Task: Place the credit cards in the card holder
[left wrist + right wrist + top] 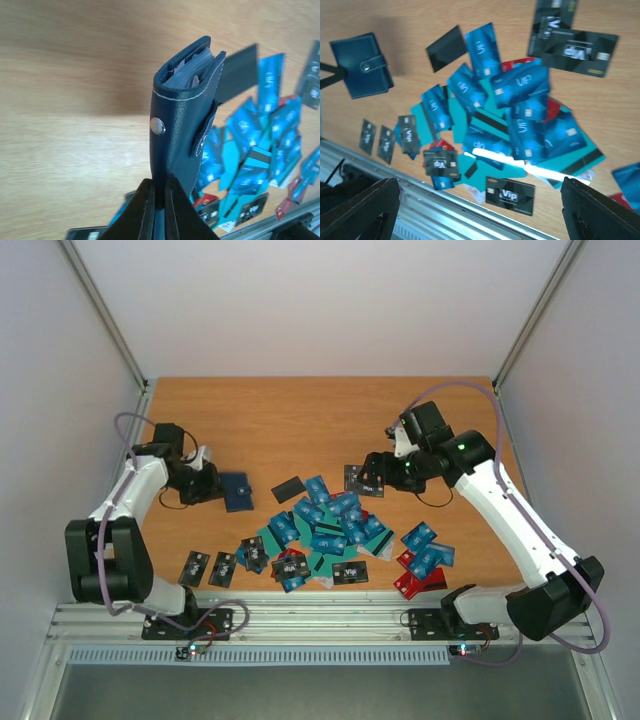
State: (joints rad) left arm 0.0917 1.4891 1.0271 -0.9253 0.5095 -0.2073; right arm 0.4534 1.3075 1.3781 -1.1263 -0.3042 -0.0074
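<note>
The card holder (237,491) is a navy snap-closure wallet, seen up close in the left wrist view (182,130) standing on edge with card edges showing in its top. My left gripper (214,485) (159,186) is shut on its lower edge. The credit cards (322,530) (510,110) lie in a heap of blue, teal, black and red at the table's middle front. My right gripper (372,476) (480,210) hovers open above the heap's far right side, its fingers (360,210) wide apart with nothing between them. A black card (354,478) lies just left of it.
Two black cards (205,567) lie apart at the front left, and red and blue cards (420,570) at the front right. An aluminium rail (300,618) (420,210) runs along the near edge. White walls enclose the wooden table (300,420).
</note>
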